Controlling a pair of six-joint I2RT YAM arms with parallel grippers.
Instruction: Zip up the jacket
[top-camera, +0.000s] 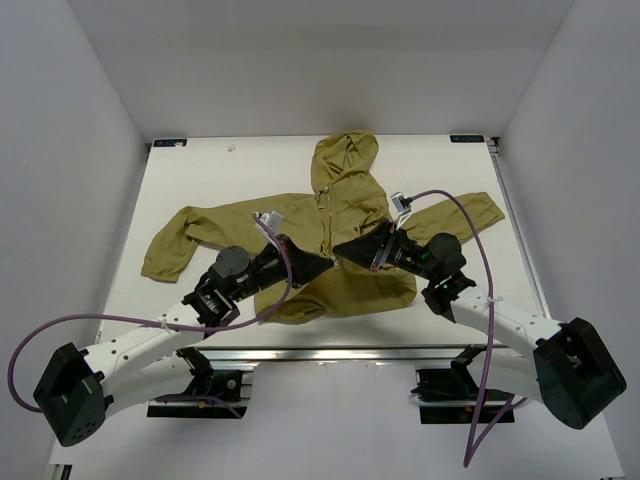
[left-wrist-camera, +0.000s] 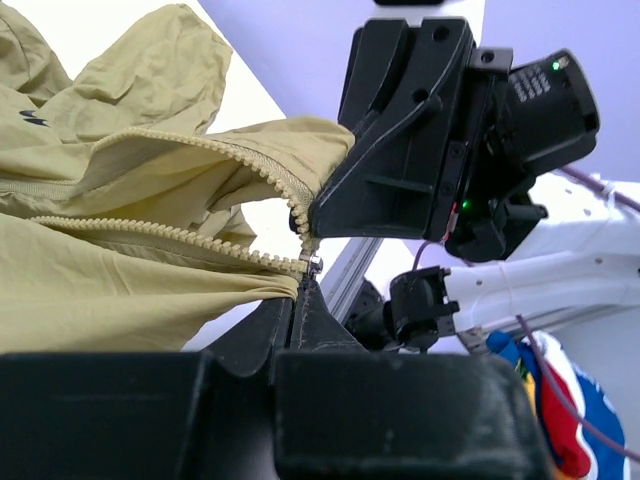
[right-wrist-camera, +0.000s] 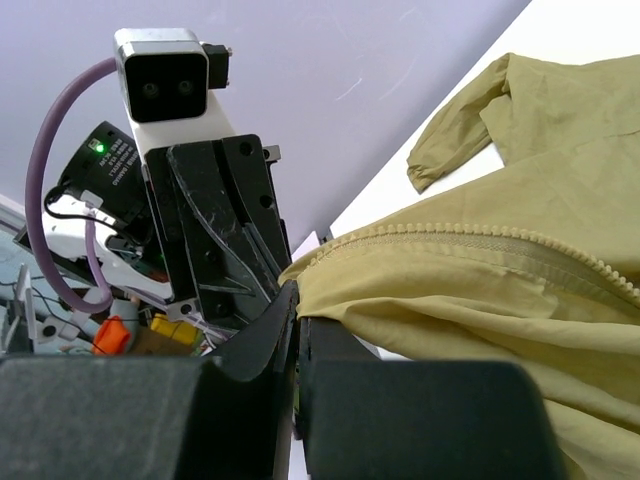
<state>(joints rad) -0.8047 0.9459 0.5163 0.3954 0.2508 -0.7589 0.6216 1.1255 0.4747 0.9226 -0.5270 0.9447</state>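
Note:
The olive jacket (top-camera: 350, 200) lies on the white table (top-camera: 200, 170), hood (top-camera: 345, 155) at the far side and sleeves spread left and right. Both grippers meet at its near hem in the middle. My left gripper (top-camera: 325, 262) (left-wrist-camera: 301, 287) is shut at the bottom of the zipper, and the small metal slider (left-wrist-camera: 313, 265) sits right at its fingertips. The two tooth rows (left-wrist-camera: 200, 240) part above the slider. My right gripper (top-camera: 341, 250) (right-wrist-camera: 297, 296) is shut on the hem fabric beside the zipper (right-wrist-camera: 480, 238), lifting that edge well off the table.
The jacket's left sleeve (top-camera: 175, 245) and right sleeve (top-camera: 470, 208) reach toward the table's sides. An aluminium rail (top-camera: 330, 352) runs along the near edge just in front of the hem. Purple cables (top-camera: 290, 285) loop off both wrists. White walls enclose the table.

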